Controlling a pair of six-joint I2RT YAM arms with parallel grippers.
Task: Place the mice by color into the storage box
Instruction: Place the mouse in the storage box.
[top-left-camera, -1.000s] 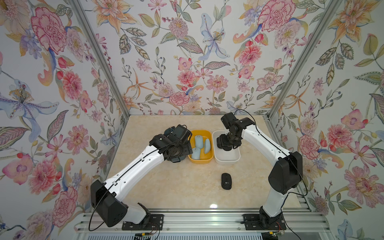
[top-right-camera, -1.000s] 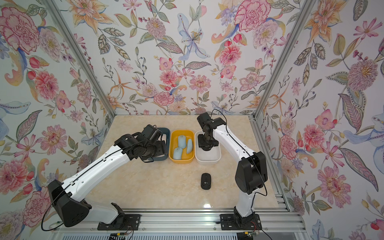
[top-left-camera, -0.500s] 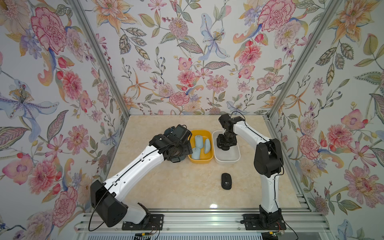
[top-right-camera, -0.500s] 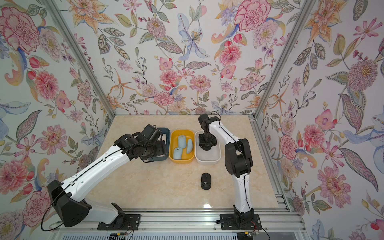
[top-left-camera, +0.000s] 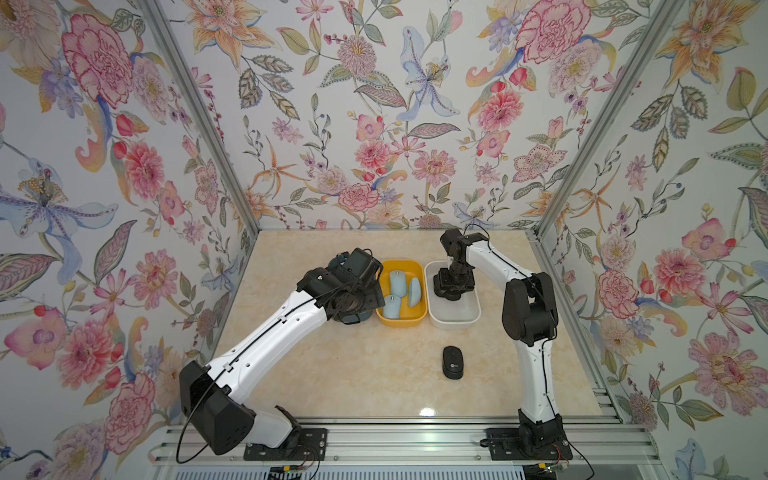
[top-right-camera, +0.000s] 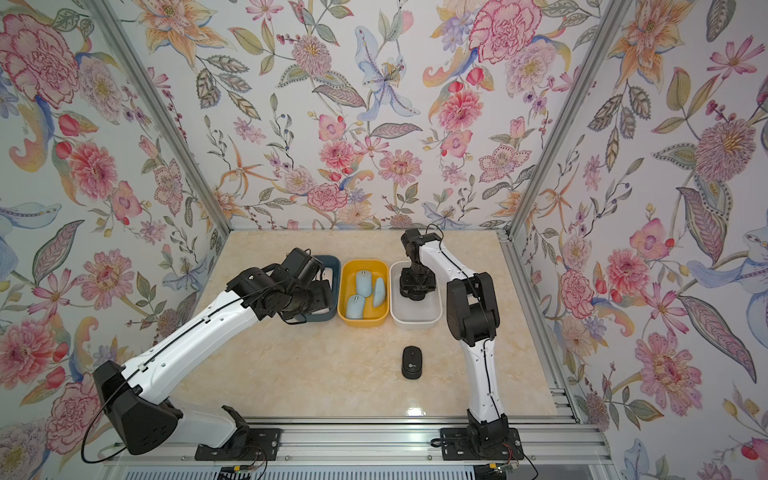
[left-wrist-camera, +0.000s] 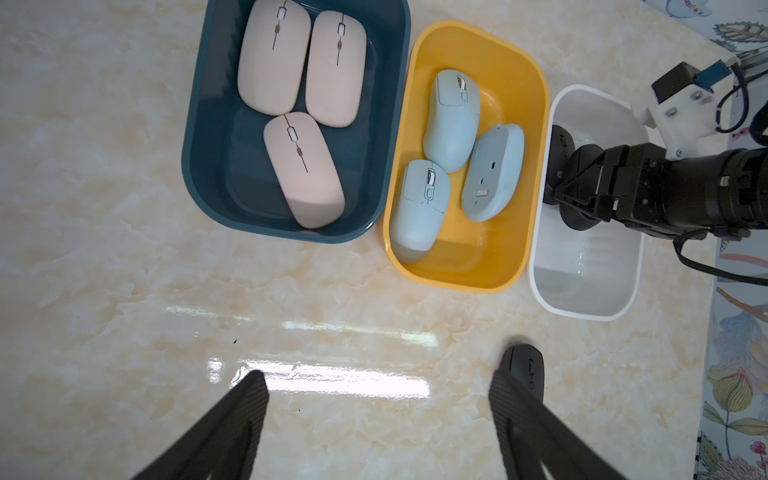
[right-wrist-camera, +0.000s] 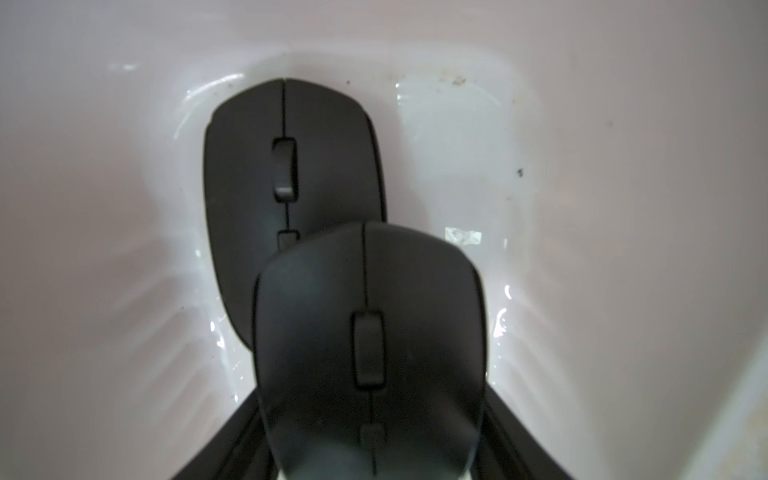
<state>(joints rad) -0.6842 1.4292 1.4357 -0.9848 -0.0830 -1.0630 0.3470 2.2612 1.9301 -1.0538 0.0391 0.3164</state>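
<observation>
no writing here can be read: the loose black mouse (top-left-camera: 452, 362) has a small round pale logo near its tail end, but any lettering in it is too small to make out. that mouse lies alone on the glossy table (top-left-camera: 353, 374), a beige marbled top with light glaring off it, well in front of the bins. floral wallpaper (top-left-camera: 374, 104) in pinks, blues and greens covers all three walls, and a metal rail (top-left-camera: 415, 440) runs along the front edge where both arms are bolted. three rounded plastic bins sit side by side, touching or nearly so. the dark teal bin (left-wrist-camera: 208, 166) holds three flat matte pink mice (left-wrist-camera: 305, 170). the yellow bin (left-wrist-camera: 457, 278) holds three humped light blue mice (left-wrist-camera: 451, 120), one of them tipped so its underside shows. the white bin (left-wrist-camera: 582, 299) has a smooth, slightly scuffed floor. the right gripper (top-left-camera: 452, 291) reaches down into it, clenched around the gripped black mouse (right-wrist-camera: 370, 353), a matte oval with a scroll wheel. just beyond it the resting black mouse (right-wrist-camera: 286, 166) lies flat on the bin floor, its rear overlapped by the gripped one; i cannot tell whether they touch. the left gripper (left-wrist-camera: 376, 376) hovers over the bare table by the teal bin, its textured black fingers (left-wrist-camera: 255, 386) spread apart and grasping nothing.
</observation>
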